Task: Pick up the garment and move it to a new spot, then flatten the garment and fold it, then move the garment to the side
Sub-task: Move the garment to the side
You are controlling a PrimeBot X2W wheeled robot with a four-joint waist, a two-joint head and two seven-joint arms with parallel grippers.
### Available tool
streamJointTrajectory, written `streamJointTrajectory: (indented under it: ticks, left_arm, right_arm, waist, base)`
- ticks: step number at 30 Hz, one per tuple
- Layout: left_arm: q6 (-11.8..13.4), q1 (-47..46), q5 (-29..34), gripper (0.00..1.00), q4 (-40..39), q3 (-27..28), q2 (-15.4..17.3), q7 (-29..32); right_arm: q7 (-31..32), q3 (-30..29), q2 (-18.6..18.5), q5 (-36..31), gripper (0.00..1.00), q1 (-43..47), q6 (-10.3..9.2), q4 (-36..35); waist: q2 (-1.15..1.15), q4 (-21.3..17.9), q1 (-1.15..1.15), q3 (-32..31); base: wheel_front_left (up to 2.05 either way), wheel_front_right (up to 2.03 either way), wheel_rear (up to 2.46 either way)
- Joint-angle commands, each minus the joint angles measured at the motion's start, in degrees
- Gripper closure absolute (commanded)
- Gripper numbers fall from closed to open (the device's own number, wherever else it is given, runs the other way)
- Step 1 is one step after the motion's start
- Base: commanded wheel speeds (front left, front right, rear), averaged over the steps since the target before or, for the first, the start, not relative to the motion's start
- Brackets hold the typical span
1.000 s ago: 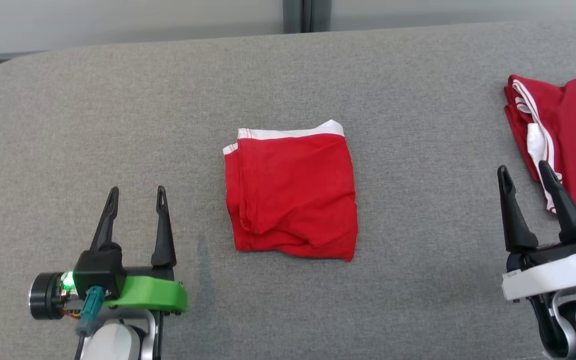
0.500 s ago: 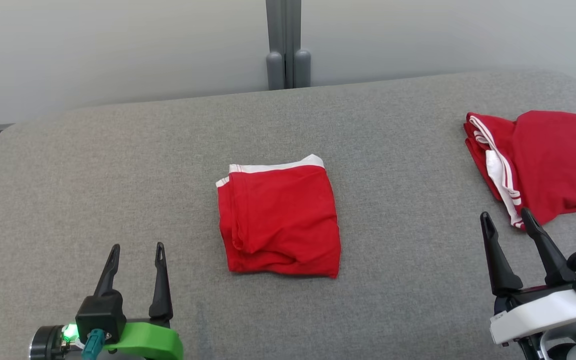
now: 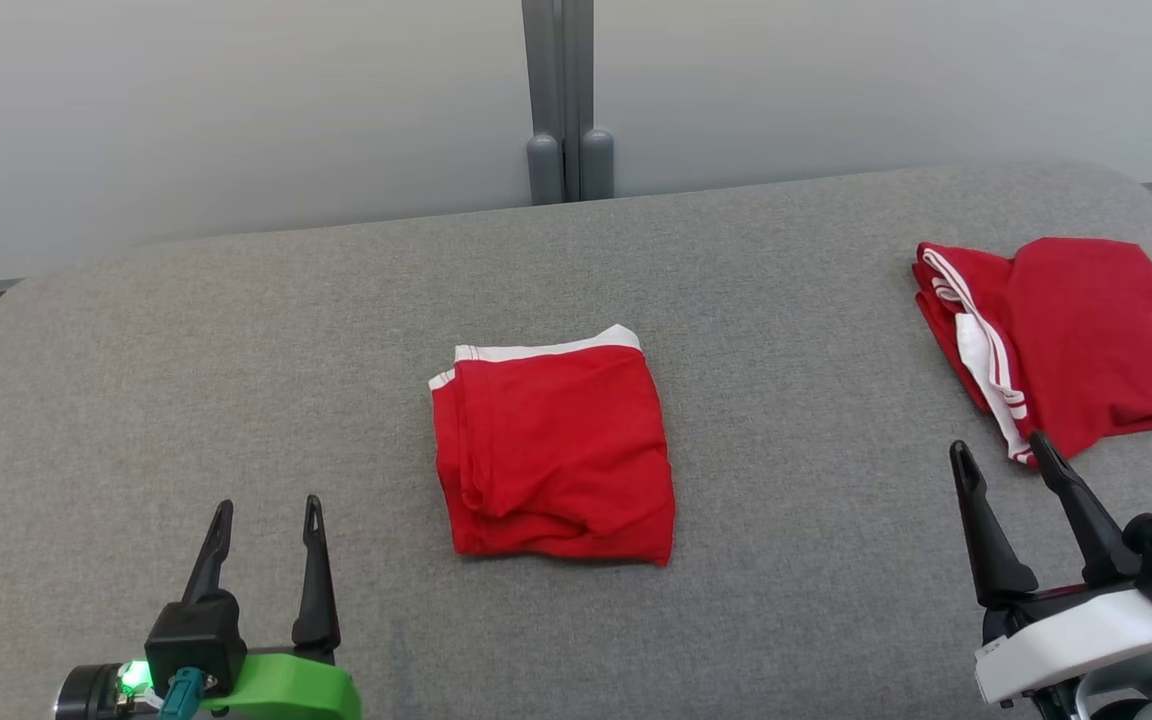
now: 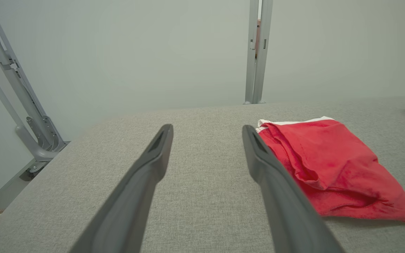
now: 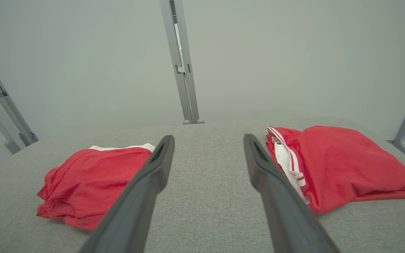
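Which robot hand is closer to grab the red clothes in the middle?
Probably the left. The left gripper is open and nearer the folded red garment; the right gripper, also open, sits farther off, beside the other red garment.

bare table (image 3: pixel 236 330) stretches all round the folded red garment (image 3: pixel 554 455) in the middle, leaving open lanes on its left, right, near and far sides. the left gripper (image 3: pixel 268 503), jaws spread, hangs over bare table, well apart from that garment. the right gripper (image 3: pixel 998 443), also spread, is just beside the near corner of a second red garment (image 3: pixel 1096 330) at the table's right end. behind the far edge, a wall (image 3: pixel 236 120) and a grey post (image 3: pixel 561 100) close the way.
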Motion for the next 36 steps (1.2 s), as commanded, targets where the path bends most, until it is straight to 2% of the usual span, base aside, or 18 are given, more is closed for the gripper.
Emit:
streamJointTrajectory:
  ticks: [1,13,17,22,26,31,36]
  left_arm:
    - [0.5,0.0,-0.4,0.0,0.1,0.1,0.5,-0.3]
    - [0.7,-1.3,-0.6,0.0,0.0,-0.3,0.8,-0.4]
    - [0.4,-3.3,0.0,0.0,-0.6,-0.9,0.1,-0.9]
    - [0.0,-8.0,0.8,0.0,-0.9,-1.9,-1.5,-2.1]
    - [-0.3,-11.3,1.2,0.0,-0.2,-2.4,-3.3,-3.0]
    - [-0.7,-14.2,1.5,0.0,0.9,-2.6,-5.1,-3.5]
    - [-1.1,-15.6,2.5,0.0,0.2,-2.8,-6.6,-3.5]
  right_arm:
    - [0.1,0.0,0.0,0.0,0.0,0.1,-0.02,0.0]
    - [0.3,-0.4,0.1,-0.4,0.0,-0.2,-0.02,0.7]
    - [0.6,-1.2,-0.5,-0.1,0.0,-0.3,-0.02,0.7]
    - [1.2,-0.6,-2.0,1.1,0.0,-3.3,-0.02,2.5]
    - [1.0,2.0,-3.9,2.9,0.0,-7.4,-0.02,6.6]
    - [-0.2,6.2,-3.8,5.0,0.0,-14.0,-0.02,13.6]
    - [-1.9,11.3,-3.2,6.8,0.0,-20.7,-0.02,23.6]
  waist:
    - [0.0,0.0,0.0,0.0]
    - [0.0,0.5,0.0,0.3]
    - [0.0,2.8,0.0,2.4]
    - [0.0,7.7,0.0,7.9]
    - [0.0,11.6,0.0,11.9]
    - [0.0,15.4,0.0,15.4]
    - [0.0,18.2,0.0,17.6]
  base:
    - [0.0,0.0,0.0]
    - [0.0,0.0,0.0]
    - [0.0,0.0,0.0]
    - [0.0,0.0,0.0]
    - [0.0,0.0,0.0]
    - [0.0,0.0,0.0]
    - [0.0,0.0,0.0]
